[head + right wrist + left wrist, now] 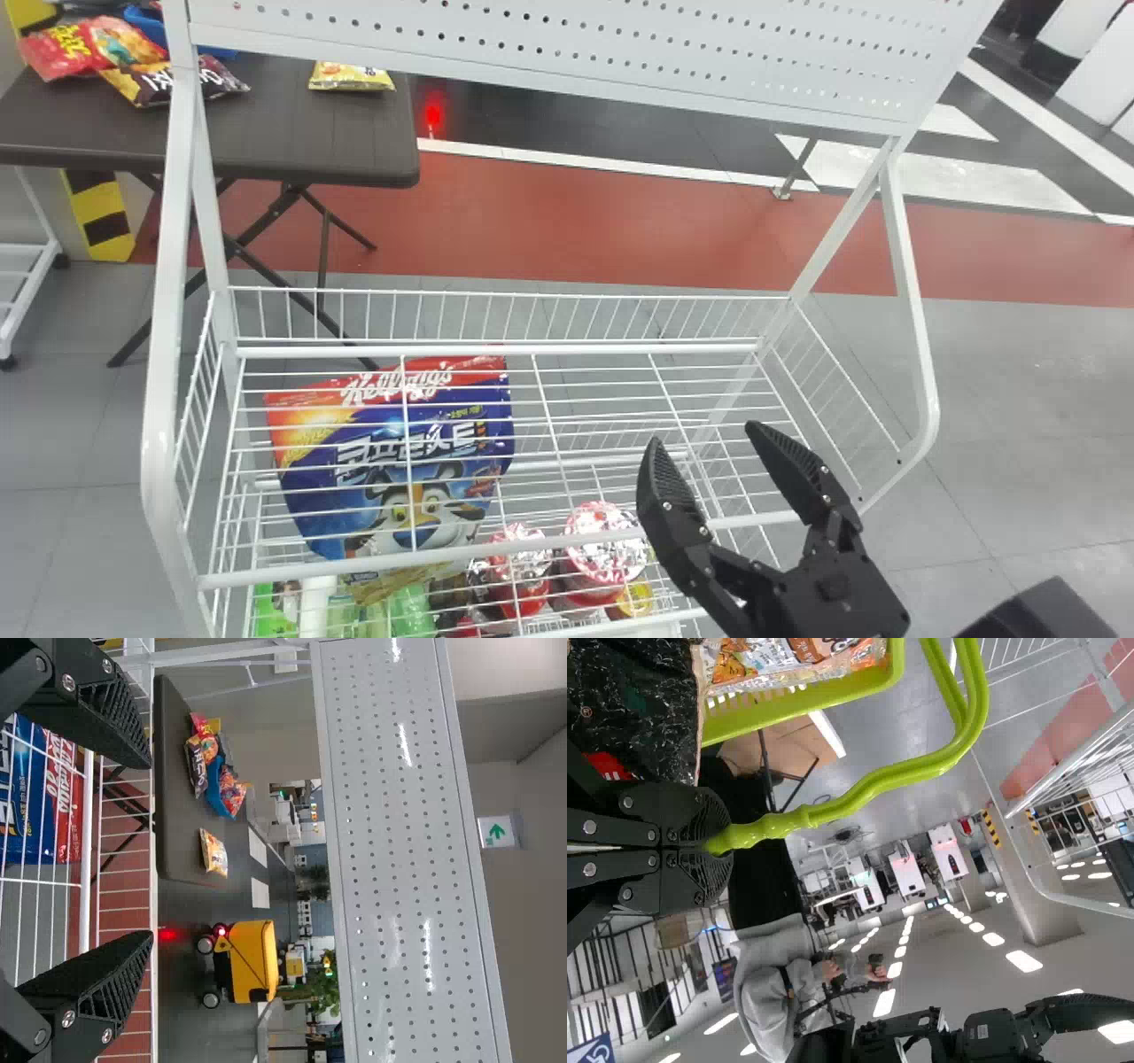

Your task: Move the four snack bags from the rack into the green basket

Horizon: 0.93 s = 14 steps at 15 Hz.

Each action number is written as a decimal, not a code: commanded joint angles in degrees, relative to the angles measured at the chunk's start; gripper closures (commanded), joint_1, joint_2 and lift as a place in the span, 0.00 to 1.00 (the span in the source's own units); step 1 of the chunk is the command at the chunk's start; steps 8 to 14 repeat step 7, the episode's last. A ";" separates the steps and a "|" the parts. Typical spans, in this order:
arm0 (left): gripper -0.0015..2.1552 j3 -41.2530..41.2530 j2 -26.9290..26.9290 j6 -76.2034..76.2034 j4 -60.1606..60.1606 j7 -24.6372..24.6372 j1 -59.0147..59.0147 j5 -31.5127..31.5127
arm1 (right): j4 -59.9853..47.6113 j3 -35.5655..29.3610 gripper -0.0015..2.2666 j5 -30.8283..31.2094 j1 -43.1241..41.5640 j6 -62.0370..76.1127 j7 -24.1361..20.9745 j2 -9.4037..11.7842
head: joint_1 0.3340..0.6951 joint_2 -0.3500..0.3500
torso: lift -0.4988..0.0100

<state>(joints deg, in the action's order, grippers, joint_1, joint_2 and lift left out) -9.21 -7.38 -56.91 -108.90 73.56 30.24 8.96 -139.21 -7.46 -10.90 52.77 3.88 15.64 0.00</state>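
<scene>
Blue snack bag (390,478) at 7–8 o'clock in head view, crossed by rack (496,352) wires; right jaws (704,434) open at 4–5, left jaws (728,840) closed on green basket (833,693) handle (886,780). Perforated panel (611,55) at 12, desk (292,142) with bags (53,53) at 10.

Glossy plastic basket handle (895,776)

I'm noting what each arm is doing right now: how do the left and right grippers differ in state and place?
The left gripper has its jaws shut on the handle of the green basket, while the right gripper has its jaws apart and empty. The left gripper is at the basket; the right gripper is over the white rack. Both have black jaws with textured inner faces.
</scene>
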 commanded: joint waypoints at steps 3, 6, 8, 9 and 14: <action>0.86 0.07 0.00 0.00 0.00 0.00 0.09 -0.08 | -0.01 -0.01 0.07 -0.35 -0.03 0.20 0.00 -0.05 | 1.00 0.00 | 0.98; 0.86 0.07 0.09 0.00 0.00 0.00 0.17 -0.08 | -0.01 -0.01 0.07 -0.53 -0.12 0.20 0.00 -0.05 | 1.00 0.00 | 0.98; 0.86 0.07 0.09 0.00 0.00 -0.09 0.17 -0.17 | -0.01 -0.01 0.07 -0.61 -0.12 0.20 0.00 -0.05 | 1.00 0.00 | 0.98; 0.86 0.07 0.09 0.00 0.00 -0.09 0.17 -0.17 | -0.01 -0.01 0.07 -0.61 -0.12 0.20 0.00 -0.05 | 1.00 0.00 | 0.98; 0.86 0.07 0.09 0.00 0.00 -0.09 0.17 -0.17 | -0.01 -0.01 0.07 -0.61 -0.12 0.20 0.00 -0.05 | 1.00 0.00 | 0.98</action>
